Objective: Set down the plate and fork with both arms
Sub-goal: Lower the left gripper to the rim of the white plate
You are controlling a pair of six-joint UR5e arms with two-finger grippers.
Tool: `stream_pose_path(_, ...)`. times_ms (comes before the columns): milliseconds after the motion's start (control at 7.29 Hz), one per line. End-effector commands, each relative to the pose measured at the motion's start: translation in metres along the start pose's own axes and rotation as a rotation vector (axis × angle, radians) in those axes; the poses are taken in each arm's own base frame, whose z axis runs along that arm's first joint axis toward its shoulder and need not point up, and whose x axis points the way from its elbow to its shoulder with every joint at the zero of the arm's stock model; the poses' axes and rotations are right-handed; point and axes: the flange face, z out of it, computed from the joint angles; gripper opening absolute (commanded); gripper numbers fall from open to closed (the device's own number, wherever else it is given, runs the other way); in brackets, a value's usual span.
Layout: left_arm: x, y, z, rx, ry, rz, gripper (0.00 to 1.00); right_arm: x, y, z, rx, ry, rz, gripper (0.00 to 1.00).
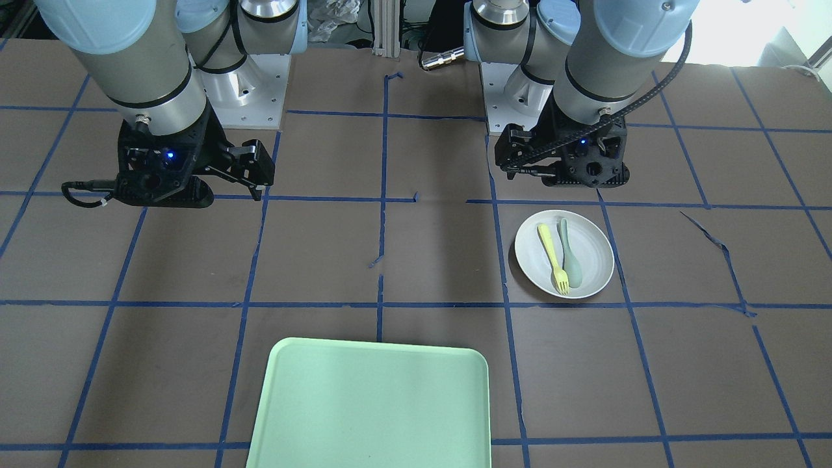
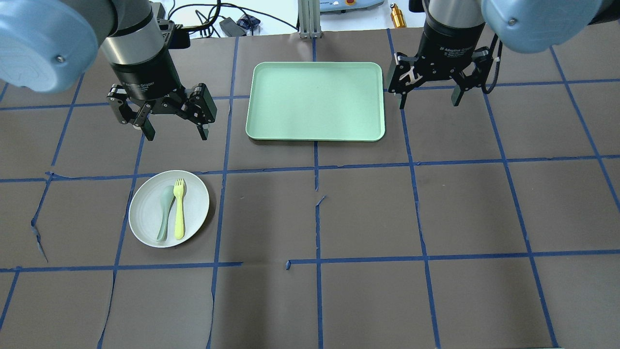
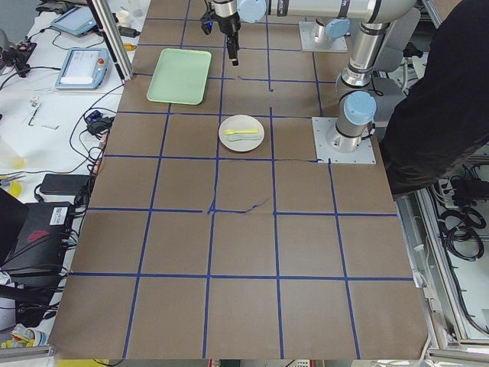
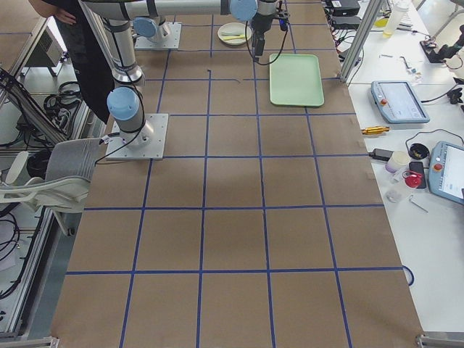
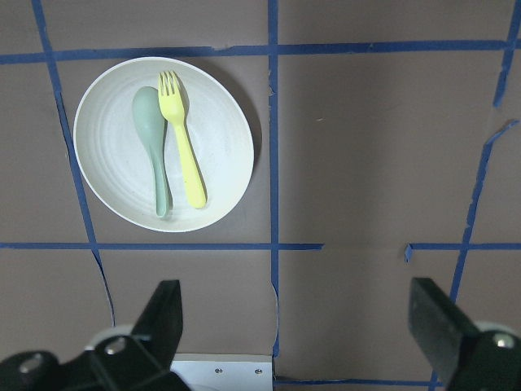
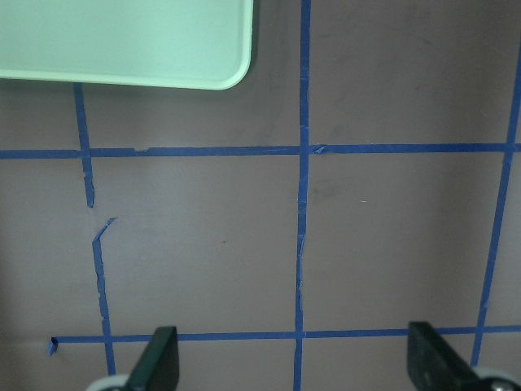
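The off-white plate [image 2: 147, 223] lies on the table at the left in the overhead view, at the right in the front view [image 1: 595, 260] and at the left in the left wrist view [image 5: 114, 163]. On it lie the pale yellow fork [image 2: 179, 208] [image 5: 183, 142] [image 1: 553, 257] and a grey-green spoon [image 2: 165, 213] side by side. My left gripper [image 2: 175, 134] hangs open and empty above the table, beyond the plate. My right gripper [image 2: 429, 103] is open and empty, right of the mint-green tray [image 2: 316, 101].
The mint-green tray [image 1: 374, 403] lies at the far middle of the table, with nothing on it. Blue tape lines cross the brown table cover. Both arm bases [image 1: 250, 91] stand at the robot's edge. A person stands by the bases in the side views.
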Motion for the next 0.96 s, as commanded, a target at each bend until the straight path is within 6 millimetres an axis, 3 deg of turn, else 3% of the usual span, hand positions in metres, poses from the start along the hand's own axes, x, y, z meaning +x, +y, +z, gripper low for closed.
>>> stream_pose_path(0, -0.034, -0.01, 0.018, -0.01, 0.011, 0.001, 1.0, 0.0, -0.003, 0.005, -0.009, 0.002, 0.0, 1.0)
stream_pose_path(275, -0.112, -0.033, 0.068, 0.049, 0.04, -0.031, 1.0, 0.0, -0.004, 0.008, -0.009, -0.001, -0.001, 1.0)
stream_pose_path(412, -0.146, -0.034, 0.098, 0.03, 0.06, -0.084, 1.0, 0.0, -0.004, 0.009, -0.012, -0.001, -0.001, 1.0)
stream_pose_path(824, -0.213, -0.018, 0.19, 0.042, 0.128, -0.096, 0.96, 0.0, -0.004, 0.011, -0.016, -0.002, 0.0, 1.0)
